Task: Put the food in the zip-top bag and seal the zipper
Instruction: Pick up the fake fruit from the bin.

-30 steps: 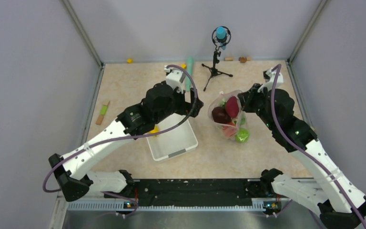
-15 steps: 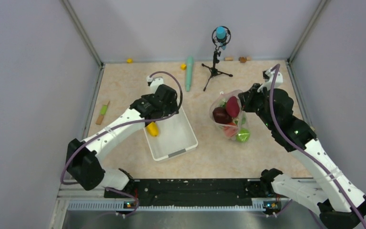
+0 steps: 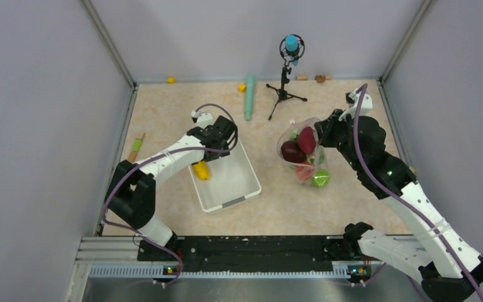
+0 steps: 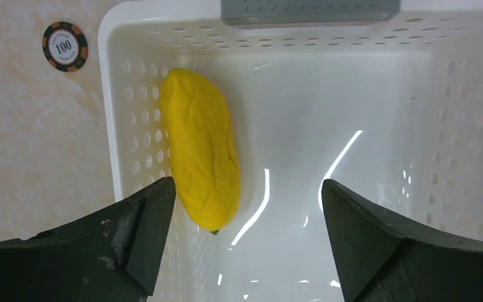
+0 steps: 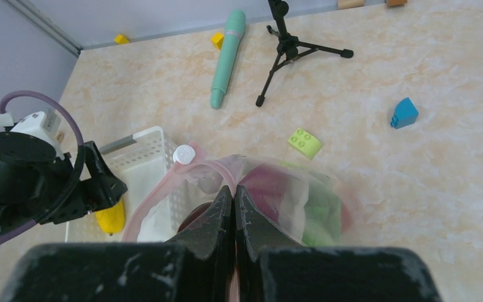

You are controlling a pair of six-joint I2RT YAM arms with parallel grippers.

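Observation:
The clear zip-top bag stands right of centre, its mouth open, with a maroon root, a dark red apple and green pieces inside. My right gripper is shut on the far edge of the mouth; the right wrist view shows its tips pinching the pinkish zipper. My left gripper is open above the far end of the white basket. In the left wrist view its gripper hangs over the yellow corn-like piece, which lies along the basket's left wall, just inside the left finger.
A long teal cylinder and a microphone tripod stand at the back. A green block and a blue block lie beyond the bag. A poker chip lies outside the basket. A green-orange stick lies far left.
My left arm has swung left from beside the bag and come down over the basket, gripper open. The right gripper and the bag have stayed put.

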